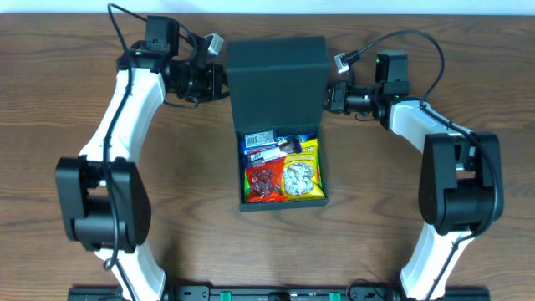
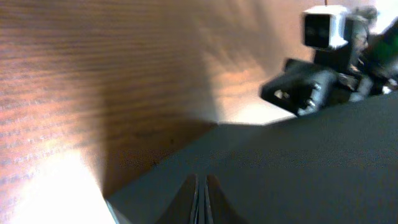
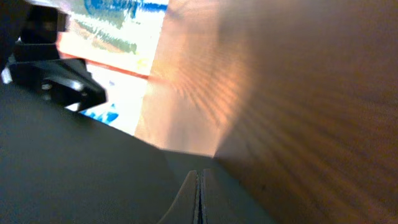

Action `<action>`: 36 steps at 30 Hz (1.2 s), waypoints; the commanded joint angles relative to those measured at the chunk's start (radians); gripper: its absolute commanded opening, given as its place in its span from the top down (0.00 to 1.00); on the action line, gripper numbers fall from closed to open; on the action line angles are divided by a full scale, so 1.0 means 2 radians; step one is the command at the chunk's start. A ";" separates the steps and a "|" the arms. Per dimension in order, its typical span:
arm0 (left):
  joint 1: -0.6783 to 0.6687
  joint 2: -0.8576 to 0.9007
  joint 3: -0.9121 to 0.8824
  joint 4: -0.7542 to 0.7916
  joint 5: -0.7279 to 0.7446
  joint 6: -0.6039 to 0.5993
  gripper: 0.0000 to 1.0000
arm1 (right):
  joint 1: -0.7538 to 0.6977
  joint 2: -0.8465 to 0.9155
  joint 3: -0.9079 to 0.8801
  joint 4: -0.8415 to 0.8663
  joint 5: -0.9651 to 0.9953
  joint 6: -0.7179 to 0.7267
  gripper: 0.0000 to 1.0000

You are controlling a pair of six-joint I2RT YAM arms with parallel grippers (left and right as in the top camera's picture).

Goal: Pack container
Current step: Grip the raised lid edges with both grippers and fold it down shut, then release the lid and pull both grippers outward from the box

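**Both grippers at the open lid, fingers closed**

Left gripper (image 2: 200,200): its fingers (image 2: 189,204) were pressed together, with only a hairline seam between them in the left wrist view. They sat low over the dark lid (image 1: 276,79). I couldn't tell whether any lid edge was nipped in the seam. From overhead, the tip touched the lid's left edge, about halfway along the flap.

Right gripper (image 3: 199,200): same picture. Its fingers (image 3: 186,204) were pressed together with a thin seam, over dark lid surface, and a pinch couldn't be confirmed. From overhead, the tip touched the lid's right edge, slightly nearer the box half than the left one.

Each wrist camera caught the opposite gripper across the lid, blurred.

Container (image 1: 322,202): it sat mid-table (image 1: 196,180), between the two arms. It was open, with the flap reaching away from the arm bases and the box half on the near side. I couldn't tell from overhead whether the flap lay flat or was raised, and the wrist views were too blurred to settle it.

Contents of the box half:
- A red packet (image 1: 263,182) sat at the near left.
- A yellow packet (image 1: 303,176) sat at the near right, touching the red one.
- A blue-and-white packet (image 1: 261,140) lay behind them, toward the hinge.

Together they filled the box half nearly wall to wall.

Both white arms reached in from the outer sides with elbows bent, and black cables (image 1: 418,42) looped above the wrists.
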State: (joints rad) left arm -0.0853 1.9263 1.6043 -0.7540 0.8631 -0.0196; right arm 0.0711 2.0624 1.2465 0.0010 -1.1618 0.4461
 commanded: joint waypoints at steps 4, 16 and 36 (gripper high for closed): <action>0.000 -0.028 0.008 -0.050 -0.027 0.063 0.94 | 0.004 0.002 0.007 -0.054 -0.034 -0.039 0.99; 0.000 -0.032 0.008 -0.113 -0.049 0.093 0.94 | -0.003 0.002 0.007 -0.091 -0.017 -0.048 0.99; 0.001 -0.047 0.008 -0.158 -0.084 0.100 0.94 | -0.010 -0.038 0.007 -0.163 0.091 -0.076 0.98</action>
State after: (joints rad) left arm -0.0860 1.8782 1.6051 -1.0496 0.7059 0.1524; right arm 0.0601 2.0556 1.2484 -0.2955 -1.0653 0.3447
